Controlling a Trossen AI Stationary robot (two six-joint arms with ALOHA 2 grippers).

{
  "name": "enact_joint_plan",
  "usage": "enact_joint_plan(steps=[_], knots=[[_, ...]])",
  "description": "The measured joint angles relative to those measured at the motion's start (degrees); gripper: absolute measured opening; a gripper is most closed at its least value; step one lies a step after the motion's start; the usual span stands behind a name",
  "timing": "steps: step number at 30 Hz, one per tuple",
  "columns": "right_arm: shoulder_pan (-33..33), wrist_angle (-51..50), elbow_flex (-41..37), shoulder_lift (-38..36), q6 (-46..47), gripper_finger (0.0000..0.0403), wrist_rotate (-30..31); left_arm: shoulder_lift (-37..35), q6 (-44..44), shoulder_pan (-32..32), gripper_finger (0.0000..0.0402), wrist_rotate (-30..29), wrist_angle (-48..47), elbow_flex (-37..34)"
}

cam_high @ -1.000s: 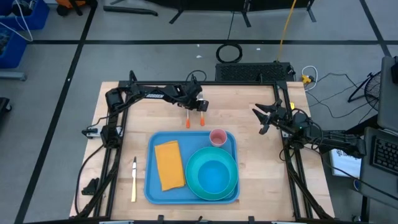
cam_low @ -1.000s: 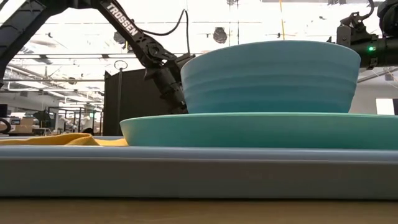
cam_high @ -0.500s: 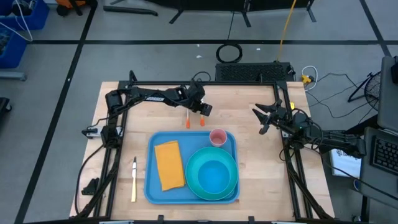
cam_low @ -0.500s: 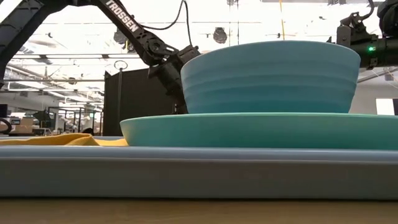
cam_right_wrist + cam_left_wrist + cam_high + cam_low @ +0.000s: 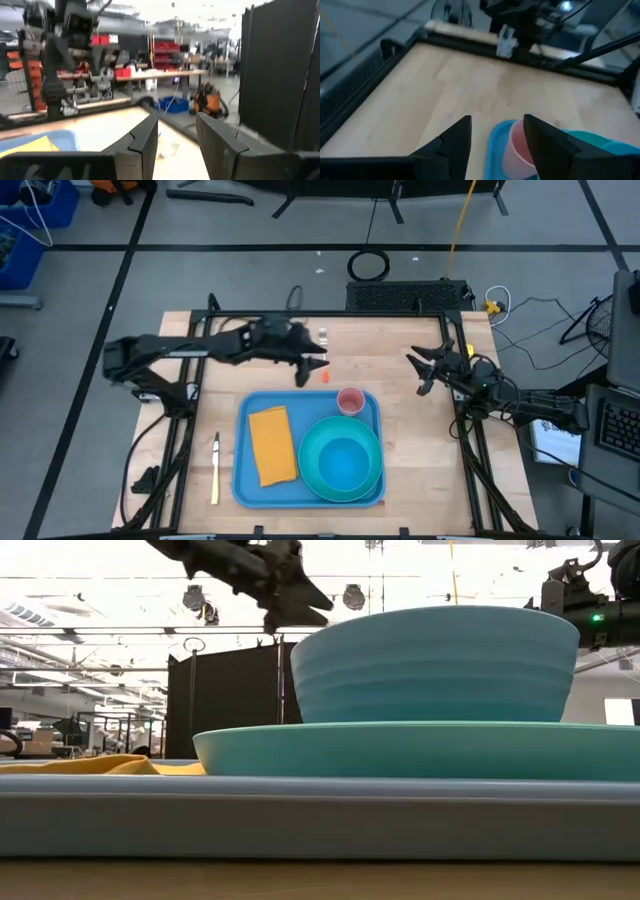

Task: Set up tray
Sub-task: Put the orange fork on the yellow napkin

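Swinging up from the surface [image 5: 400, 395], my left hand [image 5: 312, 367] hangs apart and empty beside the cup [image 5: 350, 400] on the tray [image 5: 243, 480]; a careless descent could topple it.

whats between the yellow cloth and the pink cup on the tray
Only bare tray floor, with the teal plate's rim bordering that stretch. The high view shows the yellow cloth and pink cup clearly apart.
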Motion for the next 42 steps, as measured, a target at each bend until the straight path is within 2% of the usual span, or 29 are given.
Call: enact_joint_plan(steps=[3, 7, 14, 18, 22, 26, 34, 37, 39, 42], knots=[[-0.1, 5.5, 0.0, 0.0, -2.4, 0.0125, 0.0, -4.4, 0.3, 0.7, 0.0184, 0.7, 8.3, -8.2], [-0.1, 11.5, -0.1, 0.0, -0.2, 0.0125, -0.1, -7.0, -0.6, 2.4, 0.0184, 1.1, 12.3, -15.9], [0.0, 18.7, 0.0, -0.1, 26.4, 0.0125, -0.1, -7.6, -0.2, 4.2, 0.0184, 3.2, 14.5, -18.7], [-0.1, 18.8, 0.0, 0.3, 29.3, 0.0125, 0.4, -7.6, 2.1, 4.4, 0.0184, 3.4, 14.4, -18.9], [-0.1, 16.1, 0.0, 1.2, 29.8, 0.0125, 3.1, -7.5, 3.0, 5.6, 0.0184, 3.4, 14.3, -18.9], [-0.1, 14.6, 0.0, 2.0, 35.4, 0.0125, 2.9, -7.5, 3.0, 7.0, 0.0184, 3.4, 13.2, -18.9], [-0.1, 4.9, 0.0, 2.2, 32.8, 0.0125, 4.5, -7.5, 3.9, 8.4, 0.0184, 3.3, 11.3, -18.9], [-0.4, 9.1, 0.6, 3.4, 33.0, 0.0125, 7.4, -7.5, 4.4, 8.4, 0.0184, 3.3, 10.8, -18.9], [-1.1, 8.7, 3.6, 5.4, 31.2, 0.0125, 9.0, -7.5, 4.9, 8.4, 0.0184, 3.3, 10.4, -18.9], [-1.9, -5.7, 14.6, 15.1, 28.7, 0.0125, 8.8, -7.5, 5.2, 8.5, 0.0184, 3.2, 10.0, -18.9]])
